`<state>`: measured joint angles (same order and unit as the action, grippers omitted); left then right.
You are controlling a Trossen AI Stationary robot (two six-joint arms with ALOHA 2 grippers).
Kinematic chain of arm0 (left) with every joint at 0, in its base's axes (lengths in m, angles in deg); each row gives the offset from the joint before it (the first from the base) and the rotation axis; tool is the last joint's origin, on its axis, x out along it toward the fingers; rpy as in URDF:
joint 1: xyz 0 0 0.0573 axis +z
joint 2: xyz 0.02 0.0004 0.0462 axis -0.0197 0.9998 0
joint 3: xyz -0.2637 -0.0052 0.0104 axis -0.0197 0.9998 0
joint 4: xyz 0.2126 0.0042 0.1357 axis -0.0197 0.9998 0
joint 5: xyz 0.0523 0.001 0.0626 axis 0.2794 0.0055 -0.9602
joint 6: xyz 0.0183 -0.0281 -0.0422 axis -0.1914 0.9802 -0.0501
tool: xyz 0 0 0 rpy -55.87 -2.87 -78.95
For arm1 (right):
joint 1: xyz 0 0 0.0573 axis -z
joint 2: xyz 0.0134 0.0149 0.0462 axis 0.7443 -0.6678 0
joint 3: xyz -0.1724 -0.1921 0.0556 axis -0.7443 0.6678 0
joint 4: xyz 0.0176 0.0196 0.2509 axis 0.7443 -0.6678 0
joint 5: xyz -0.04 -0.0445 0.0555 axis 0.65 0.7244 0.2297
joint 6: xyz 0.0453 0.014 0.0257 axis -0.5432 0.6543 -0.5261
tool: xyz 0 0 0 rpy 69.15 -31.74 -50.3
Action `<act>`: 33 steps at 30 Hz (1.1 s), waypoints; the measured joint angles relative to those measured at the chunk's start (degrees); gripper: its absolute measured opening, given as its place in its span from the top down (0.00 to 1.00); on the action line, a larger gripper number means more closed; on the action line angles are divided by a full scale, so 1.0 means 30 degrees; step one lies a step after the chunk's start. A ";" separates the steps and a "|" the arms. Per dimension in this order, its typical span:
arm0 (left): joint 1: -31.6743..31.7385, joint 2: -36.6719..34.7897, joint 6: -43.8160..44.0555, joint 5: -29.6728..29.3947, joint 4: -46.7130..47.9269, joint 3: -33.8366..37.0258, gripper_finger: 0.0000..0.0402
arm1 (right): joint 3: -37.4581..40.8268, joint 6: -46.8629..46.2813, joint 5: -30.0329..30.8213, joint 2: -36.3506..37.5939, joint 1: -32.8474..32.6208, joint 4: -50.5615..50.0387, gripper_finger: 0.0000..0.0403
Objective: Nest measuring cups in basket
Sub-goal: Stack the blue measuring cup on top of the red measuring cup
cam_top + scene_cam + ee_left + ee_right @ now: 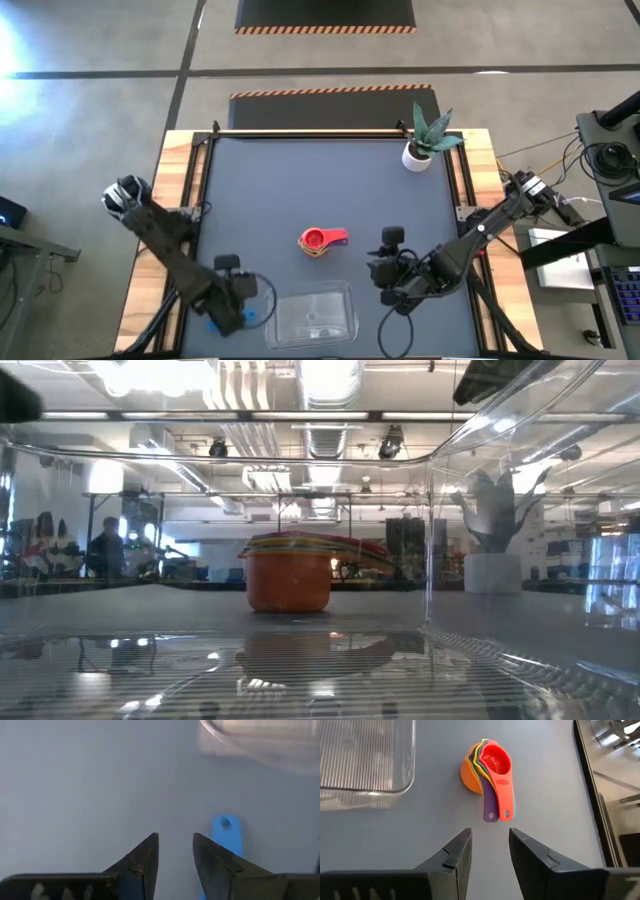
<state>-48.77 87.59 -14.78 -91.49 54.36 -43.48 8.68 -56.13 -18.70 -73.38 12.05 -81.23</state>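
High view shows the left gripper [243, 308] low over the near left part of the table, close to the left short edge of the basket [346, 291]. In the left wrist view its two dark fingers [142, 862] are spread a little and pinch nothing; the flat handle of the blue measuring cup [226, 834] lies on the mat just beside one finger, with a small hole near its end. The right gripper [385, 263] hovers to the right of the basket, and its fingers [454, 857] are also apart and empty, with bare mat between them.

A stack of nested measuring cups [487, 767] stands on the dark mat, near the far long edge of the basket but outside it and not touching. The red cup [496, 760] is on top, the orange cup [288, 582] is the outermost one, and the purple handle [489, 802] lies just beside the red handle. The cups are smooth round plastic.

The basket is clear plastic with rounded corners and a ribbed floor, and no cup lies in it. Open mat surrounds the stack on all sides. A white plant pot [417, 157] stands well apart at the far right corner of the table [180, 160], which has wooden borders.
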 joint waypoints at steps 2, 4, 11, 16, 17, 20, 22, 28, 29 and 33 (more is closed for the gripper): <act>-0.0781 0.0674 0.0872 0.0396 0.0253 -0.0440 0.74 | 0.0002 -0.0043 0.0005 -0.0149 -0.0046 0.0002 0.70; -0.1589 0.1040 0.1915 0.0454 0.0360 -0.0819 0.73 | 0.0008 -0.0082 0.0005 -0.0215 -0.0046 -0.0011 0.70; -0.4096 0.0907 0.6519 0.1329 0.0524 0.0178 0.70 | 0.0002 -0.0467 0.0028 -0.0262 -0.0031 0.0077 0.71; -0.4814 0.0565 0.8084 0.1677 -0.1745 0.1715 0.70 | 0.0006 -0.0733 0.0106 -0.0262 -0.0031 0.0304 0.71; -0.4821 0.0565 0.8195 0.1786 -0.2075 0.1964 0.70 | 0.0010 -0.0843 0.0128 -0.0262 -0.0031 0.0322 0.71; -0.4821 0.0573 0.8253 0.1865 -0.2882 0.2734 0.70 | 0.0010 -0.0984 0.0143 -0.0262 -0.0031 0.0380 0.72; -0.4821 0.0580 0.8359 0.2005 -0.2805 0.3135 0.70 | 0.0010 -0.1058 0.0136 -0.0262 -0.0070 0.0461 0.72; -0.4785 0.0573 0.8520 0.2426 -0.4664 0.4497 0.71 | 0.0010 -0.1091 0.0136 -0.0262 -0.0119 0.0512 0.71; -0.4785 0.0573 0.8520 0.2542 -0.5107 0.4686 0.72 | 0.0010 -0.1009 0.0136 -0.0262 -0.0119 0.0512 0.71; -0.4718 0.0573 0.8350 0.2711 -0.5785 0.5049 0.82 | 0.0010 -0.0750 0.0143 -0.0262 -0.0112 0.0527 0.72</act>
<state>-62.92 89.31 10.27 -83.35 37.00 -28.33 8.71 -58.38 -18.27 -74.17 11.72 -79.65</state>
